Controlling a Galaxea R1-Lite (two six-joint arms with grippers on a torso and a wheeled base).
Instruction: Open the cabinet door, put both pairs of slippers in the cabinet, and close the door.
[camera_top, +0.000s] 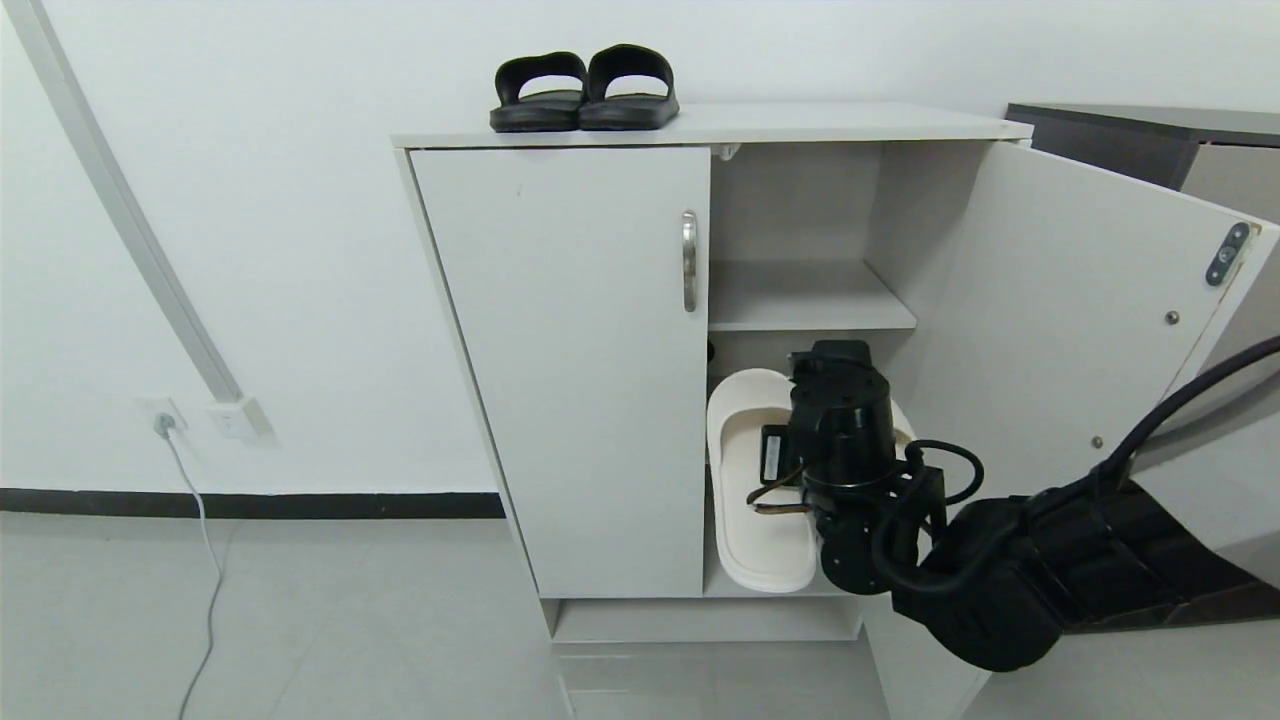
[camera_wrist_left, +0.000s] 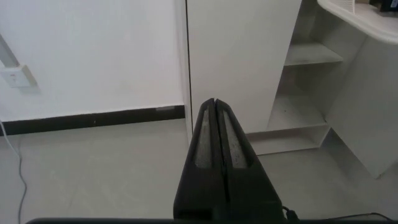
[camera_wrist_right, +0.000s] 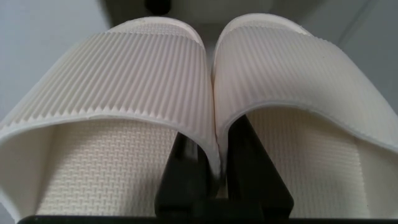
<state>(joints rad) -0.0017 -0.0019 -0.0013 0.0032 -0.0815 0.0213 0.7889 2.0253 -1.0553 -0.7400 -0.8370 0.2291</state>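
Observation:
A pair of white slippers (camera_top: 750, 480) hangs in the air in front of the open side of the white cabinet (camera_top: 560, 370). My right gripper (camera_wrist_right: 214, 155) is shut on the slippers' two inner strap edges (camera_wrist_right: 211, 93), pinching them together. The right-hand door (camera_top: 1060, 320) stands wide open; the left-hand door with its metal handle (camera_top: 688, 260) is shut. A pair of black slippers (camera_top: 585, 90) stands on the cabinet top. My left gripper (camera_wrist_left: 215, 109) is shut on nothing, out over the floor in front of the cabinet (camera_wrist_left: 239, 56).
An empty shelf (camera_top: 800, 300) sits above the white slippers. A dark cabinet (camera_top: 1150, 140) stands behind the open door at right. A wall socket with a cable (camera_top: 165, 425) is at the left, with bare grey floor (camera_top: 300, 620) below.

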